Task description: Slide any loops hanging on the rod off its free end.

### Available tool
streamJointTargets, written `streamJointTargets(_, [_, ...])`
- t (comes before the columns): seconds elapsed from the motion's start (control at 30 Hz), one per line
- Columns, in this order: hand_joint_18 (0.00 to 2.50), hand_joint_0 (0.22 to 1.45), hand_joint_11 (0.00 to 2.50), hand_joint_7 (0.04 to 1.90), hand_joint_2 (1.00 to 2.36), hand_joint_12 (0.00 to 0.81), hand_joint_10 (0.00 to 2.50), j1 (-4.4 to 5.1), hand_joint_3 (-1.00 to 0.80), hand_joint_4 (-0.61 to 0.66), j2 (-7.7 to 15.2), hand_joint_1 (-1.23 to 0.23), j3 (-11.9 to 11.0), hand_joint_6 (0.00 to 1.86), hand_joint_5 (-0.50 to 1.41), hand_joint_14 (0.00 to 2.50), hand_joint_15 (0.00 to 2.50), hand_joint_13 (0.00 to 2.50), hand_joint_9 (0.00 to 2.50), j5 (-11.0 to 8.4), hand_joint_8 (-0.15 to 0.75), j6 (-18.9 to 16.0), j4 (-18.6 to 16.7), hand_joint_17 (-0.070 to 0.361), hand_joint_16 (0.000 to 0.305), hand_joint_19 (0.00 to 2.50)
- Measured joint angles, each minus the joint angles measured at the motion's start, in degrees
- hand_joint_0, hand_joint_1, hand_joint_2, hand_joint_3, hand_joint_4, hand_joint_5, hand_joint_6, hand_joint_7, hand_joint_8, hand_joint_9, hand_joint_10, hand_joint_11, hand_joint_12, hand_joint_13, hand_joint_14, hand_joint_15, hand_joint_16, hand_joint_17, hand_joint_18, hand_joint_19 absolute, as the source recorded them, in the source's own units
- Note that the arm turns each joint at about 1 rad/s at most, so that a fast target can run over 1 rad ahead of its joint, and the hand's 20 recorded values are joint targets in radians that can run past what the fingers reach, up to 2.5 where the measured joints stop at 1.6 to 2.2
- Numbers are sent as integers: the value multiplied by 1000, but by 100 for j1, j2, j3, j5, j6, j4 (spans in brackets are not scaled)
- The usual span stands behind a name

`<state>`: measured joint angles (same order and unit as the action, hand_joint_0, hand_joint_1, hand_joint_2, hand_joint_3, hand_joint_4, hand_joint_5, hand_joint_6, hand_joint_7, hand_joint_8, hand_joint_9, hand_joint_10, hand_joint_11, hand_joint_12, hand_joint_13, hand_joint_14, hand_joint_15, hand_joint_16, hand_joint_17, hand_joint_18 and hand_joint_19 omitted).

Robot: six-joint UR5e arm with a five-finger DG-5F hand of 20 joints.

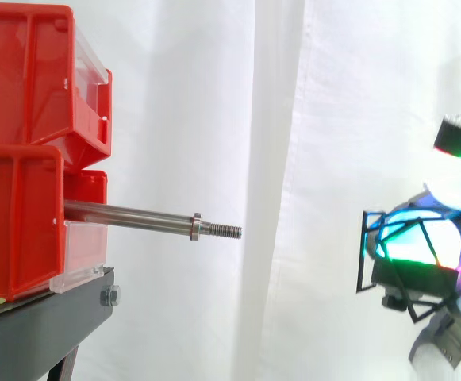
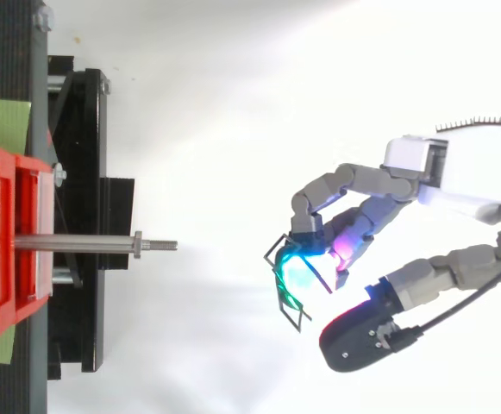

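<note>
- Hand (image 2: 470, 177) sits nearest, well clear of the free end of the rod (image 1: 127, 213), fingers curled and a thin dark wire loop (image 1: 362, 254) hanging around one glowing tip.
- That rod juts bare from the red bins (image 1: 24, 159); 0 loops hang on it.
- Risk: the loop just hangs around a fingertip, so the springy wire could slip off early, or snag a pad on release.

Rod (image 1: 127, 214) out of bins (image 1: 16, 214) on the stand (image 1: 55, 313) at left; robot hand (image 2: 366, 220) with a loop well apart, right.
</note>
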<state>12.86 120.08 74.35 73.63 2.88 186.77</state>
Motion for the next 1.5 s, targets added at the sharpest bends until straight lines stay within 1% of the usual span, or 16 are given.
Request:
streamJointTargets(0.1, [726, 537, 350, 1064, 1000, 327, 12, 10, -500, 181, -109, -579, -1, 814, -149, 3, 57, 715, 988, -71, 324, 158, 138, 103, 46, 222])
streamJointTargets(0.13, [720, 559, 353, 1081, 1000, 323, 13, 12, -500, 180, -136, -524, -2, 809, -148, 1, 62, 716, 989, -96, 323, 197, 179, 100, 45, 235])
streamJointTargets(0.3, [709, 582, 349, 1107, 1009, 318, 12, 14, -412, 158, -246, -507, -3, 794, -143, 2, 64, 712, 989, -163, 319, 299, 325, 98, 44, 235])
streamJointTargets(0.47, [691, 566, 335, 1127, 1019, 319, 12, 13, -262, 148, -340, -626, -4, 819, -146, 1, 63, 698, 973, -172, 317, 323, 425, 97, 43, 228])
streamJointTargets(0.63, [688, 559, 357, 1147, 1021, 319, 13, 8, -194, 148, -409, -714, -6, 839, -153, 3, 58, 690, 963, -173, 317, 327, 531, 98, 43, 222])
streamJointTargets(0.87, [687, 555, 349, 1127, 1026, 319, 15, -13, -137, 106, -421, -717, -9, 854, -154, 2, 58, 689, 960, -174, 316, 335, 558, 97, 43, 216])
streamJointTargets(1.03, [687, 555, 343, 1129, 1028, 319, 13, -18, -55, 1, -422, -712, -9, 870, -149, 1, 52, 688, 965, -174, 306, 336, 554, 98, 43, 225])
streamJointTargets(1.23, [704, 564, 345, 1161, 1029, 318, 12, -2, 10, -66, -421, -733, -10, 880, -145, 1, 58, 700, 984, -186, 300, 337, 558, 99, 44, 218])
streamJointTargets(1.33, [709, 572, 346, 1183, 1029, 318, 12, 7, 11, -97, -420, -747, -9, 885, -147, 0, 59, 701, 986, -234, 305, 337, 557, 98, 44, 228])
streamJointTargets(1.43, [711, 580, 351, 1162, 1029, 317, 13, 12, -1, -106, -420, -763, -9, 895, -155, 0, 56, 705, 979, -277, 298, 336, 555, 98, 43, 226])
streamJointTargets(1.5, [713, 587, 355, 1181, 1029, 315, 12, 13, -5, -111, -418, -780, -9, 895, -157, 1, 60, 705, 980, -293, 301, 336, 554, 98, 43, 225])
